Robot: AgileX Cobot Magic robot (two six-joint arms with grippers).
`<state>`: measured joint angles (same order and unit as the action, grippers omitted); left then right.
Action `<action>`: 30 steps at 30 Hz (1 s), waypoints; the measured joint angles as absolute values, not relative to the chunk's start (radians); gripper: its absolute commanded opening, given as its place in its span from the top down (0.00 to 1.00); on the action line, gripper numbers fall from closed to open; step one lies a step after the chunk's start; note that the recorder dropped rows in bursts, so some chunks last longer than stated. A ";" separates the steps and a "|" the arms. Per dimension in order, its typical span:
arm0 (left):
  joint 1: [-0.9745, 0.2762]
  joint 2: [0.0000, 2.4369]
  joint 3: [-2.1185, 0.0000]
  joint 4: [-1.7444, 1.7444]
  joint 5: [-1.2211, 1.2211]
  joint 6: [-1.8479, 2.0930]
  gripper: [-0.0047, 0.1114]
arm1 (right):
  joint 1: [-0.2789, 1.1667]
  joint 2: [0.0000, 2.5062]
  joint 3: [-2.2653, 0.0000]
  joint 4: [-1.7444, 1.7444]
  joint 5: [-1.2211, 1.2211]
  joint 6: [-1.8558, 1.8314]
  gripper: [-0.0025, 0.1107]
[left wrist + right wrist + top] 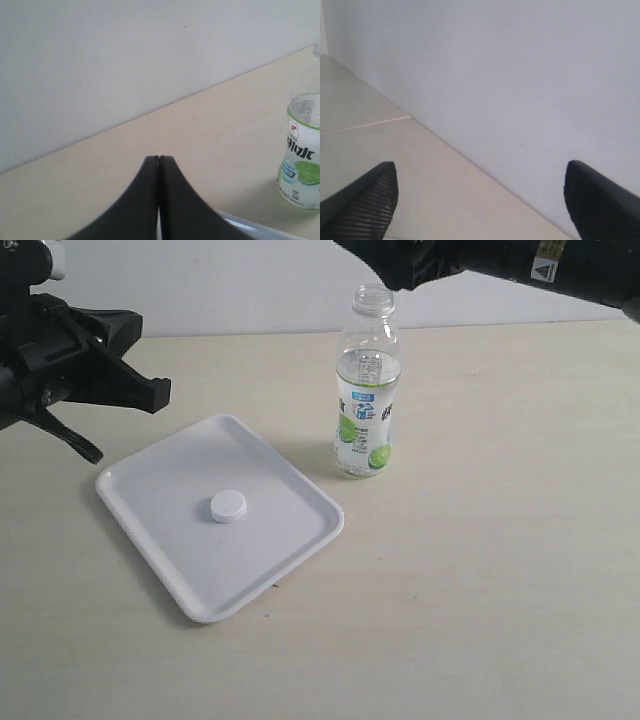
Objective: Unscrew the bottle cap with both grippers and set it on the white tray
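Observation:
The bottle (pixel 367 390) stands upright on the table with its threaded neck bare; the left wrist view shows its lime label (pixel 301 160). The white ribbed bottle cap (pixel 228 506) lies flat near the middle of the white tray (pixel 140 502), with no gripper touching it. My left gripper (pixel 150 390) hovers above the tray's far left corner, its fingers pressed together and empty (pixel 159 160). Just behind the bottle's mouth, my right gripper (pixel 402 272) hangs at the top edge of the exterior view. In the right wrist view it is open (pixel 480 170) with nothing between the fingers.
A plain pale wall (pixel 240 290) backs the beige table (pixel 500 570). In the left wrist view a corner of the tray's rim (pixel 250 227) shows below the fingers. The right arm (pixel 560 270) spans the top right.

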<state>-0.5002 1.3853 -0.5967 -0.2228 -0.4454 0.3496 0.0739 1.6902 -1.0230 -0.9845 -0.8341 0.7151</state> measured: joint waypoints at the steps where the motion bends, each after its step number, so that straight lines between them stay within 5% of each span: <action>1: -0.500 1.385 -0.597 -0.223 -0.445 0.348 0.96 | 0.074 1.671 -1.023 -0.993 -0.819 0.751 0.23; 13: -0.500 1.385 -0.597 -0.223 -0.475 0.339 0.96 | 0.074 1.511 -1.023 -1.158 -0.422 1.039 0.23; 22: -0.500 1.385 -0.597 -0.223 -0.479 0.339 0.96 | 0.074 1.488 -1.023 -1.158 -0.349 1.217 0.25; 25: -0.500 1.385 -0.597 -0.223 -0.479 0.339 0.96 | 0.074 1.488 -1.023 -1.158 -0.304 1.265 0.48; 28: -0.500 1.385 -0.597 -0.223 -0.479 0.336 0.96 | 0.074 1.488 -1.023 -1.169 -0.208 1.304 0.93; 30: -0.500 1.385 -0.597 -0.223 -0.479 0.329 0.96 | 0.074 1.486 -1.023 -1.214 -0.160 1.314 0.96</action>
<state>-0.5002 1.3853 -0.5967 -0.2228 -0.4791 0.3292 0.0739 1.4862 -1.0230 -1.2138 -0.1603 1.3139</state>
